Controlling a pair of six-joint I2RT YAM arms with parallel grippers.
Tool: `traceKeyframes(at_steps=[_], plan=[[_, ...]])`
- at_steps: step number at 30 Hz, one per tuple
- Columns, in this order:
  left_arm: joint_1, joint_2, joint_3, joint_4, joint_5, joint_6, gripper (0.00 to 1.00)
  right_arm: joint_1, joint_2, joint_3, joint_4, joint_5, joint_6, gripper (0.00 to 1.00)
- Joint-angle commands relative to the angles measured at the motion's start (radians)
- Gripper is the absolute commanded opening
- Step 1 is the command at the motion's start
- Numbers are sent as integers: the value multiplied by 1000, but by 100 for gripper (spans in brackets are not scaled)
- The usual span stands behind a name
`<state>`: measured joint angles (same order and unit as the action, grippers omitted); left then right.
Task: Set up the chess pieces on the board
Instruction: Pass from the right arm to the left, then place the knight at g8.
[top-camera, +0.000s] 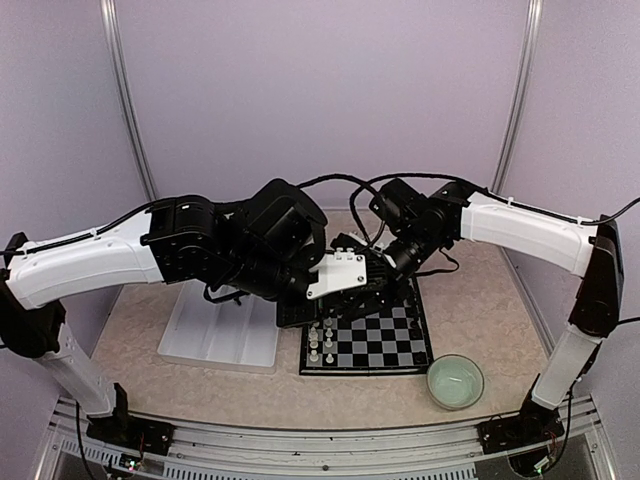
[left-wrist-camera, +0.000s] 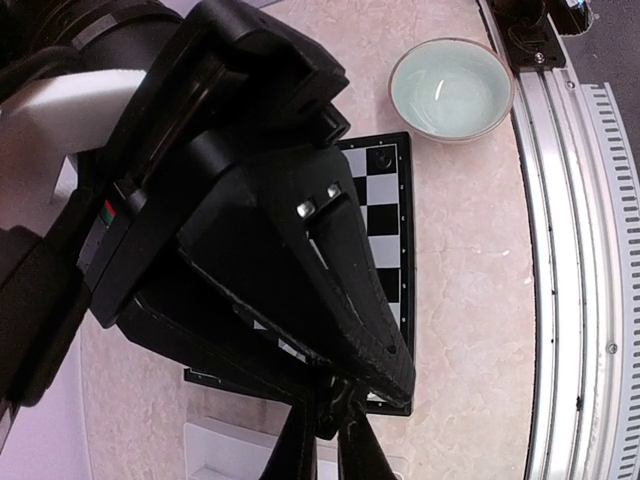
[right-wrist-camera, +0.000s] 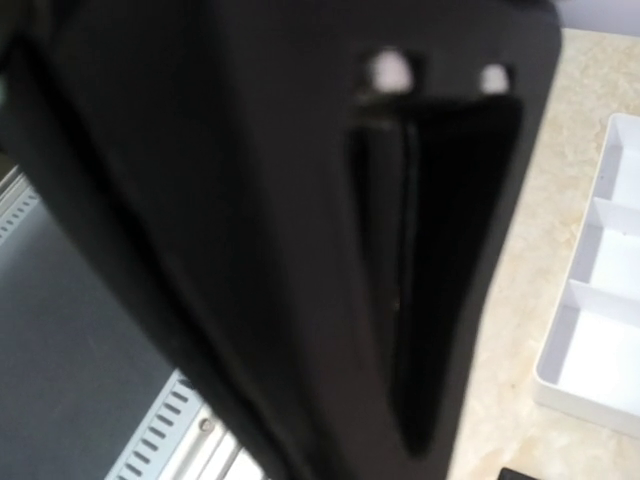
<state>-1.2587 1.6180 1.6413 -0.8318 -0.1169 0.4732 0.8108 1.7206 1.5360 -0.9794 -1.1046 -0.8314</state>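
Observation:
The board (top-camera: 385, 340) lies in front of both arms; it also shows in the left wrist view (left-wrist-camera: 392, 215). Several white chess pieces (top-camera: 320, 340) stand along its left side. One black piece (left-wrist-camera: 383, 158) stands on a corner square. My left gripper (left-wrist-camera: 331, 406) is over the board's edge, its fingers nearly together on a small black chess piece (left-wrist-camera: 338, 398). My right gripper (top-camera: 382, 280) meets it tip to tip. Its big black fingers (left-wrist-camera: 350, 270) reach that same piece; they stand slightly open; whether they are moving is unclear. The right wrist view is blocked by a blurred black body.
A pale green bowl (top-camera: 455, 381) stands right of the board near the front edge, also in the left wrist view (left-wrist-camera: 450, 88). A white partitioned tray (top-camera: 220, 335) lies left of the board (right-wrist-camera: 600, 300). A metal rail (left-wrist-camera: 570, 260) runs along the table's near edge.

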Motion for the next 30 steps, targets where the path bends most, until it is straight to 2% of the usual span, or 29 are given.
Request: traceKeyframes(at_steps=[1, 4, 7, 12, 19, 30], plan=[[-11, 33, 52, 9, 2, -20, 3, 22, -1, 31, 12, -18, -1, 26], [-10, 62, 79, 21, -4, -49, 2, -1, -24, 8, 10, 48, -14, 39], [7, 96, 72, 38, 5, -91, 2, -68, -50, -38, -21, 116, -49, 45], [45, 192, 85, 73, 42, -168, 1, -217, -137, -183, -58, 272, -115, 48], [85, 390, 226, 80, 92, -276, 0, -509, -287, -327, -82, 318, -185, 49], [80, 737, 581, 15, 153, -337, 0, -782, -467, -588, 376, 508, 142, 49]])
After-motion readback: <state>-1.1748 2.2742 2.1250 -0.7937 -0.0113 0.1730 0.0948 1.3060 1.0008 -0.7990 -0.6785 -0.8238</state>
